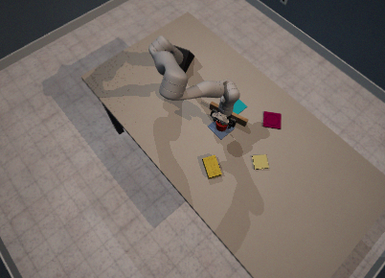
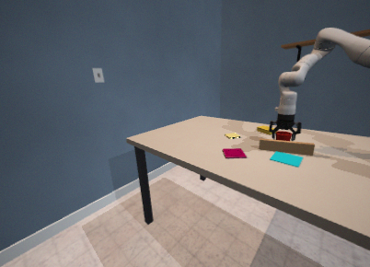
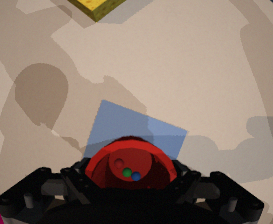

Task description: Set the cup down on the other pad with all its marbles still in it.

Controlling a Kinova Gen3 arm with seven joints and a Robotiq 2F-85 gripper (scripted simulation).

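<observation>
A red cup stands upright on a blue pad, with a few marbles in its bottom. My gripper is down around the cup, one finger on each side, open and not clamping it. A wooden rail lies just behind the cup. A cyan pad lies flat on the far side of the rail.
A yellow sponge, a pale yellow card and a magenta square lie on the table around the pads. The table's edge runs along the left in the exterior view.
</observation>
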